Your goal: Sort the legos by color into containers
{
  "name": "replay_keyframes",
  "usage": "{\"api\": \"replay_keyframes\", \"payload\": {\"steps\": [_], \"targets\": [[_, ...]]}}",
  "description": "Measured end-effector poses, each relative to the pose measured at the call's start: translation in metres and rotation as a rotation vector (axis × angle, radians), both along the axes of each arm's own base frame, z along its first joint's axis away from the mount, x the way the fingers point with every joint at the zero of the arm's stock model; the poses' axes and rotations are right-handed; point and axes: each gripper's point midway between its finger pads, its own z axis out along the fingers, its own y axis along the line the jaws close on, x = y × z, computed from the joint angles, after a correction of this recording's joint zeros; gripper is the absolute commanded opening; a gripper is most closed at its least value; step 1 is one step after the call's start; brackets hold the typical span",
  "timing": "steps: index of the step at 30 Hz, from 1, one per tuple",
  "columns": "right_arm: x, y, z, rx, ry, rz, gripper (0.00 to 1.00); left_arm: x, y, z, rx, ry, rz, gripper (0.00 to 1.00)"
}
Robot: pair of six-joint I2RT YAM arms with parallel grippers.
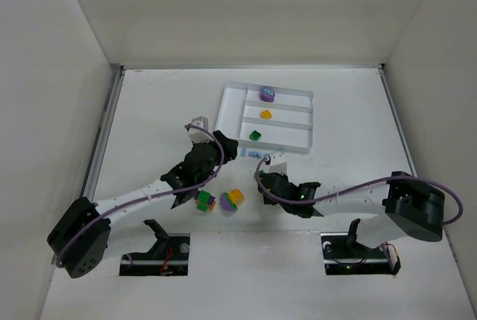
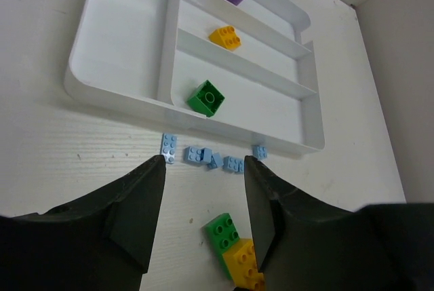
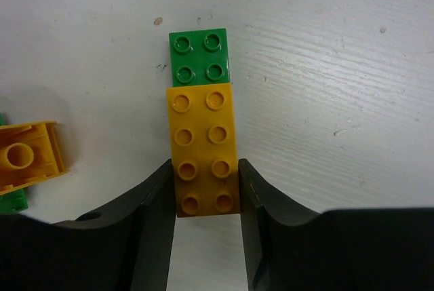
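The white tray [image 1: 232, 107] holds a purple brick [image 1: 267, 95], a yellow brick [image 1: 264, 114] and a green brick [image 1: 255, 135], one in each narrow compartment. The tall section [image 2: 122, 33] holds nothing. Several pale blue bricks [image 2: 196, 154] lie on the table just before the tray's near wall. My left gripper [image 2: 205, 162] is open and empty, above the table and short of them. My right gripper [image 3: 205, 169] is shut on the near end of a long yellow brick [image 3: 205, 148] with a green brick [image 3: 199, 55] stuck to its far end. This clump also shows in the left wrist view [image 2: 224, 230].
Two mixed-colour clumps lie between the arms: a green, purple and yellow one [image 1: 205, 201] and a yellow and purple one [image 1: 232, 199]. A yellow brick on green [image 3: 24, 159] sits left of my right gripper. White walls enclose the table on three sides.
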Motion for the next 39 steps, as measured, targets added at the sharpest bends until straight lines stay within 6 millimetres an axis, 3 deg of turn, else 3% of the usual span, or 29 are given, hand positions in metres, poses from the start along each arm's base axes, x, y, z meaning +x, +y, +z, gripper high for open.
{"api": "replay_keyframes", "payload": {"steps": [3, 10, 14, 24, 39], "targets": [[0.001, -0.001, 0.01, 0.018, -0.011, 0.001, 0.24, -0.004, -0.007, -0.005, 0.008, 0.027, -0.044, 0.52], [0.024, -0.002, 0.069, 0.178, -0.11, -0.022, 0.24, -0.005, -0.039, 0.001, -0.016, 0.067, -0.166, 0.53], [0.038, -0.003, 0.087, 0.243, -0.147, -0.037, 0.24, -0.004, -0.05, 0.003, -0.036, 0.082, -0.199, 0.53], [0.047, 0.004, 0.101, 0.302, -0.171, -0.009, 0.25, 0.0, -0.069, -0.01, -0.096, 0.145, -0.206, 0.47], [0.053, 0.014, 0.117, 0.363, -0.195, 0.007, 0.25, 0.011, -0.085, 0.002, -0.29, 0.151, -0.165, 0.17]]}}
